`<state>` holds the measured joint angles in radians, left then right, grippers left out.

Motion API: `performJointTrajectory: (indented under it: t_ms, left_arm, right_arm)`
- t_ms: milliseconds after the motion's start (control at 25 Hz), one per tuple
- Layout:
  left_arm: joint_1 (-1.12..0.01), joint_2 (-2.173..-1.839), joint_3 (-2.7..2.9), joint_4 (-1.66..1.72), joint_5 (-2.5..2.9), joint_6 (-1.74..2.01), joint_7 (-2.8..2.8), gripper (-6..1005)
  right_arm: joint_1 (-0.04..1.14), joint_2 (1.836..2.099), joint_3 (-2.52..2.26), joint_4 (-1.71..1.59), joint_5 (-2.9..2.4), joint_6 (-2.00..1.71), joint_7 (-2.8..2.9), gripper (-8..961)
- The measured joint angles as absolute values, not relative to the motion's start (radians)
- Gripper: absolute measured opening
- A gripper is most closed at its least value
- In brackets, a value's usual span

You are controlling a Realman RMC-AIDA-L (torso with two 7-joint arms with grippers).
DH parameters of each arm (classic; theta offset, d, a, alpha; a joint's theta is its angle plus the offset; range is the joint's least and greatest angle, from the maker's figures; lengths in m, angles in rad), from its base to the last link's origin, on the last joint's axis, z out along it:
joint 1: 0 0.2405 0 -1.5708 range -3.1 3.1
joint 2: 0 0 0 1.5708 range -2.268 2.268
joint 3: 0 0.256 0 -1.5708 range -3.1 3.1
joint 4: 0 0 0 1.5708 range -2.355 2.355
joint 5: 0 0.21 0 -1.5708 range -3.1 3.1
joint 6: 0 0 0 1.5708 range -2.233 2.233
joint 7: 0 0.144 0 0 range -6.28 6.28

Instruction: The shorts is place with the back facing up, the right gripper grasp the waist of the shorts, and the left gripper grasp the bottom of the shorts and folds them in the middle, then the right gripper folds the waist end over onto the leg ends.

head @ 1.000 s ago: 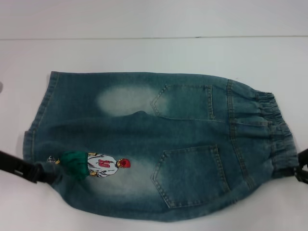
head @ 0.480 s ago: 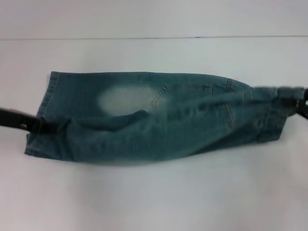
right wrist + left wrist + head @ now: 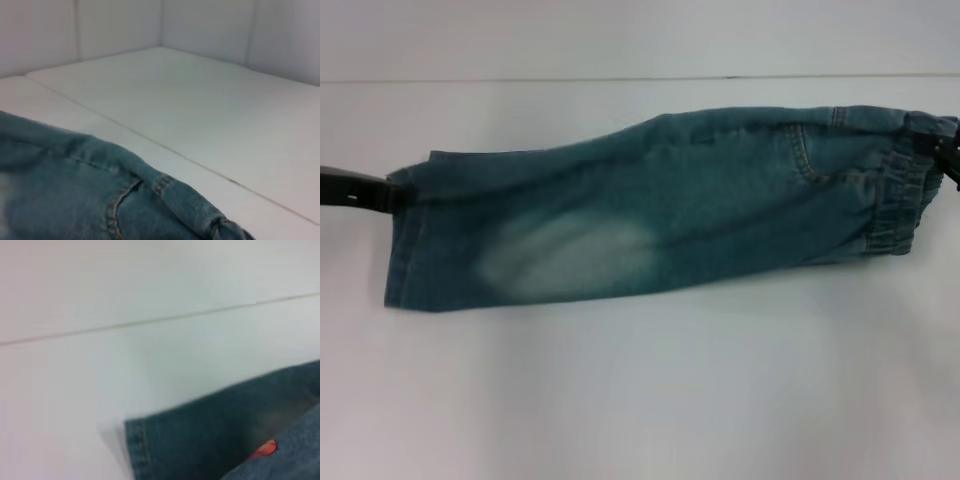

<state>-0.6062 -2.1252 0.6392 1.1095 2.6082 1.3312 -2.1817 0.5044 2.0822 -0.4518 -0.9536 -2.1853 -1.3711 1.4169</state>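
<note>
Shorts (image 3: pixel 650 220) lie halved lengthwise; hem pinched by left gripper (image 3: pixel 390 193) at frame left, waist (image 3: pixel 900 195) by right gripper (image 3: pixel 945 150). Edges should be aligned before release.

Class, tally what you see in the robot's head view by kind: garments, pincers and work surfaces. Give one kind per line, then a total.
Garments: 1, the shorts, folded lengthwise.
Pincers: 2, the left pincer at the bottom of the shorts and the right pincer at the waist.
Work surfaces: 1, the white table.
Total: 4
</note>
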Motion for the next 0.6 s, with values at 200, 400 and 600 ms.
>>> performJointTrajectory:
  t_ms: [200, 400, 600]
  left_arm:
    - [-0.621, -2.138, 0.667, 1.101, 2.608, 1.265, -2.175, 8]
    - [-0.631, -2.143, 0.693, 1.099, 2.608, 1.235, -2.177, 13]
    - [-0.646, -2.146, 0.700, 1.082, 2.607, 1.199, -2.176, 32]
  right_arm:
    - [0.523, 2.081, -0.512, -0.917, -2.194, -1.274, 1.424, 80]
    - [0.528, 2.083, -0.552, -0.884, -2.194, -1.218, 1.424, 84]
    - [0.536, 2.083, -0.559, -0.852, -2.188, -1.165, 1.418, 87]
